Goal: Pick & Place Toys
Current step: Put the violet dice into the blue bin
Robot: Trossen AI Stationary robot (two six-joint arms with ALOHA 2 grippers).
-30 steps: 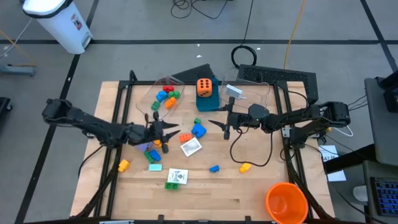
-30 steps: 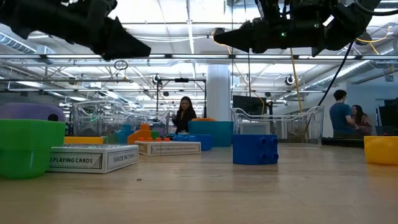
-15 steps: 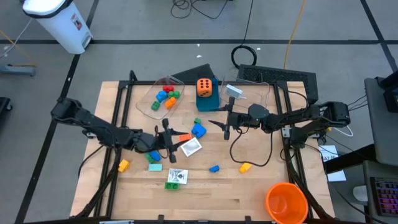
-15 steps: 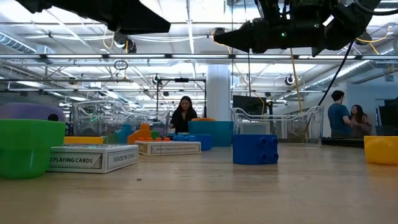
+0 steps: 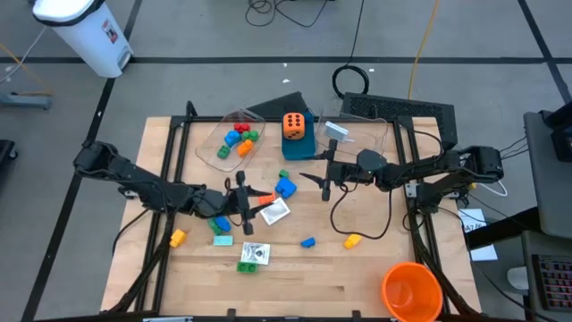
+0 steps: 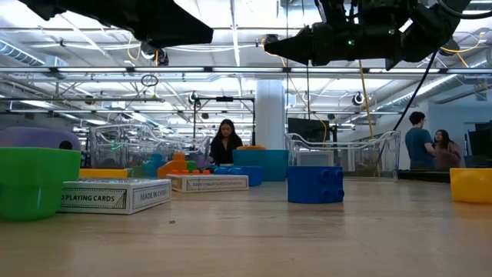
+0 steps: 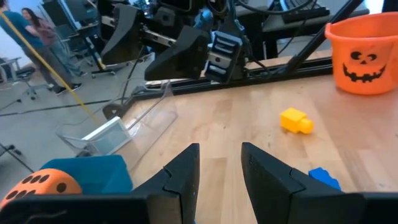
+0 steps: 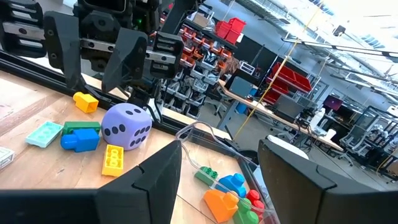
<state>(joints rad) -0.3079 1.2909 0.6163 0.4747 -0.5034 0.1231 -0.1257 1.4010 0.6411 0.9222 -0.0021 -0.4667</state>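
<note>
High view: left gripper (image 5: 253, 200) hangs over the table's middle, fingers a narrow gap apart, nothing seen pinched. An orange brick (image 5: 264, 197) lies just beside its tips, a white picture card (image 5: 275, 211) next to that, long side slanted across the reach. Left arm is plainly nearer; I judge the brick its likely target. Right gripper (image 5: 324, 182) waits near the blue brick (image 5: 285, 187), fingers parted, empty. Wooden table (image 5: 357, 277): scattered bricks, clear tub (image 5: 234, 141) at the far side, orange die (image 5: 293, 124). Low view: people (image 6: 224, 144) in the workshop behind.
</note>
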